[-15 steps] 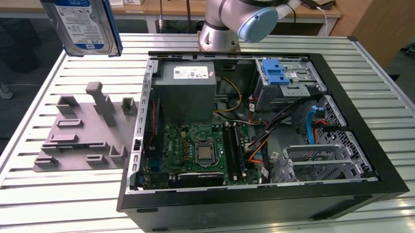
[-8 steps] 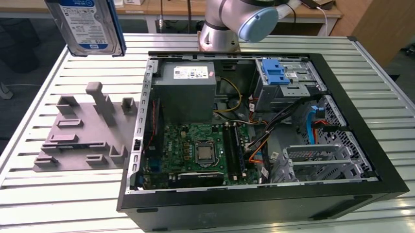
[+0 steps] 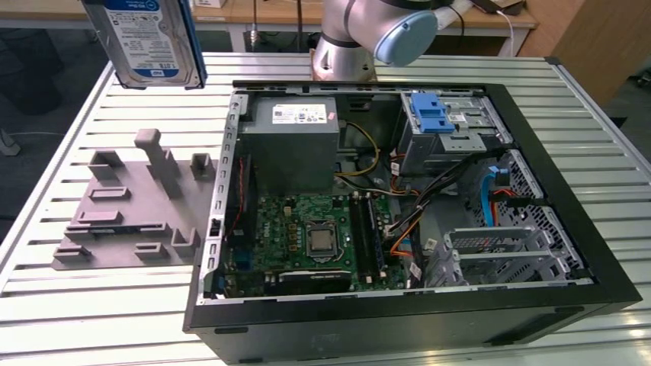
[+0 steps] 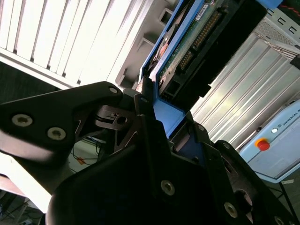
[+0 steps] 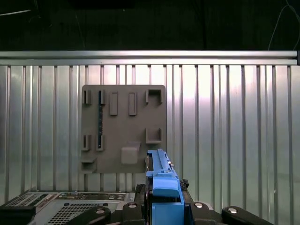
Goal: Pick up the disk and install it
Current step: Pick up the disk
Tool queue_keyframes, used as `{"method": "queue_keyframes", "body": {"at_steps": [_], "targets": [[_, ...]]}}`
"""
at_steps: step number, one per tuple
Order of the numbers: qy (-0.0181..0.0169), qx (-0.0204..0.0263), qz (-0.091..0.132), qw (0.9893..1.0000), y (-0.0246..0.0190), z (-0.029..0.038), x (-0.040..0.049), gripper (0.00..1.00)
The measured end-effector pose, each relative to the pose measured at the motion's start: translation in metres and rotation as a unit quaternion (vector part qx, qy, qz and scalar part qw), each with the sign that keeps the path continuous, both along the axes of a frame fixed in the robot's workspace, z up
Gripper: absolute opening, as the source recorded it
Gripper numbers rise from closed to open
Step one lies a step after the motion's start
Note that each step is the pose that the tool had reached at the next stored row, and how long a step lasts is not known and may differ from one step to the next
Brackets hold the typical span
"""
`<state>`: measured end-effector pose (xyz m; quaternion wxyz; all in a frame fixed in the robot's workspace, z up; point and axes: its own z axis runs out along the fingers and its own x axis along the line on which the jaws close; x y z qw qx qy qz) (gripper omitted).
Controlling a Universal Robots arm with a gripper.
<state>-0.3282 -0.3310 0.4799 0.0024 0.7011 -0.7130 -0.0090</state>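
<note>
Disk (image 3: 149,40) hangs upright at the upper left of the exterior view, well above the slatted metal table (image 3: 61,305), its blue-and-white label facing the camera. In the second wrist view the gripper (image 4: 157,112) is clamped narrow on the drive's blue frame at one end. The connector end is on the claw's side, right beside the fingers. The first wrist view looks along the drive's edge to the grey holding fixture (image 5: 124,129) on the table below, whose slots carry no drive. At this height the drive seems safely clear of the fixture's posts and of the open computer case (image 3: 407,320). The drive cage (image 3: 447,126) with its blue latch sits at the case's far corner, toward the exterior view's right.
</note>
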Motion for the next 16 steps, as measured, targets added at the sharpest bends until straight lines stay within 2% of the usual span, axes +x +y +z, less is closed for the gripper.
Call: {"method": "queue_keyframes", "body": {"at_steps": [9,16], "targets": [[0.0000,0.0000,0.000,1.0000,-0.0011,0.0000,0.0059,0.37],[0.0000,0.0000,0.000,1.0000,-0.0113,0.0000,0.0063,0.37]]}}
